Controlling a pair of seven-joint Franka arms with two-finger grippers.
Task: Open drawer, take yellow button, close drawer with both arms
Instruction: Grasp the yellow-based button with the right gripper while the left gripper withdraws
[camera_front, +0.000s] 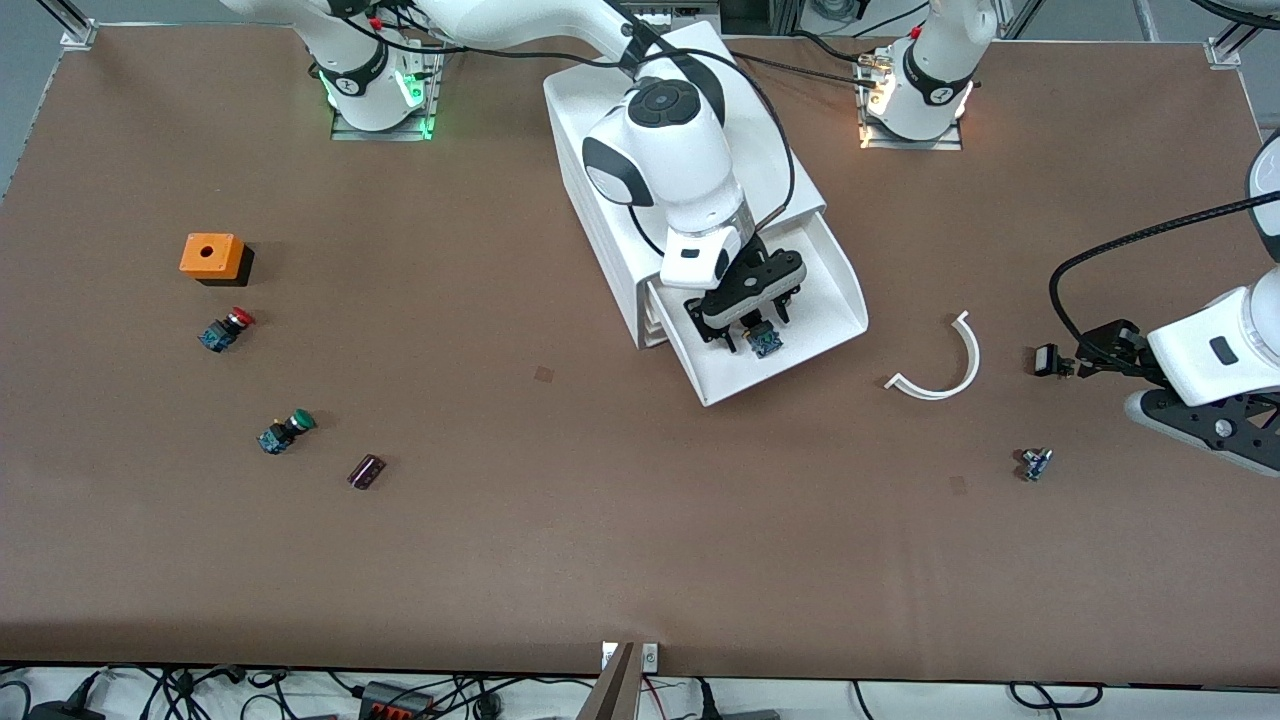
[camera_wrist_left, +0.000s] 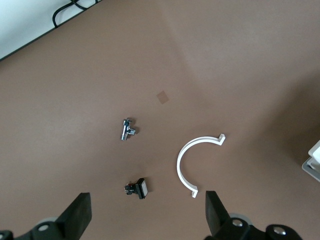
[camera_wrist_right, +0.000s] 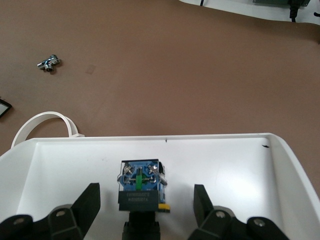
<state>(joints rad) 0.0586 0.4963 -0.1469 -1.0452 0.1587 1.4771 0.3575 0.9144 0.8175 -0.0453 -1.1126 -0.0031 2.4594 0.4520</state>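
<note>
The table (camera_front: 600, 520) was plain brown — the cabinet (camera_front: 600, 130) and its pulled-out drawer (camera_front: 830, 310) white. The button (camera_wrist_right: 140, 187) showed blue and black, a yellow sliver at its edge. Off apart sat an orange box (camera_front: 212, 255) — and red-capped (camera_front: 226, 329) and green-capped (camera_front: 286, 431) buttons.

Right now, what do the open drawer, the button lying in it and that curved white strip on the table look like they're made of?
The drawer looks like smooth white moulded plastic, thin-walled with rounded corners and a soft sheen. The button, between the open right gripper's fingers, seems hard plastic: blue and black body, with shiny, probably metal, screws. The curved strip looks like matte white plastic, though its look leaves that open.
</note>
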